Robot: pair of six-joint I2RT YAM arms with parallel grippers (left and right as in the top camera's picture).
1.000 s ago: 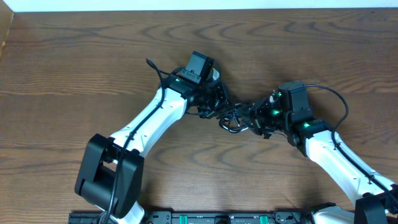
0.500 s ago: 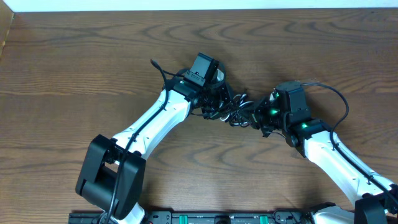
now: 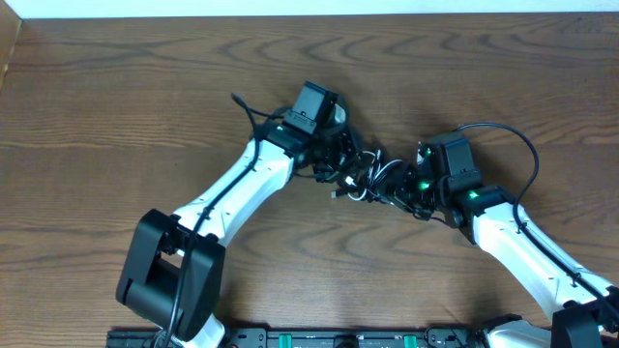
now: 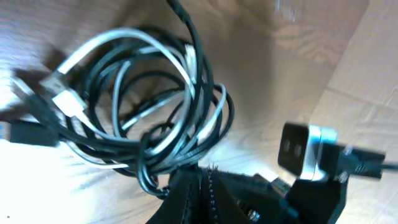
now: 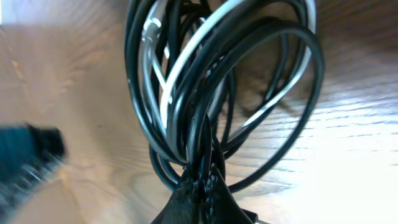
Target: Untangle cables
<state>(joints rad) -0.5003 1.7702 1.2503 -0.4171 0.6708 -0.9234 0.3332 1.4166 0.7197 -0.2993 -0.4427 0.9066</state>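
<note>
Centrally, midway between the far and near edges of the table (image 3: 106, 87), the left gripper (image 3: 340, 162) is clamped on the tangled black and white cables (image 3: 366, 176). The right gripper (image 3: 398, 189) is clenched on the same coil's opposite side.

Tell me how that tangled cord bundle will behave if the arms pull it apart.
The bundle is probably floppy: its loops hang in loose curves in both wrist views. It likely weighs little, being thin cord. Pulling it apart may tighten it rather than free it, since the black cord and white cord loop through each other.
</note>
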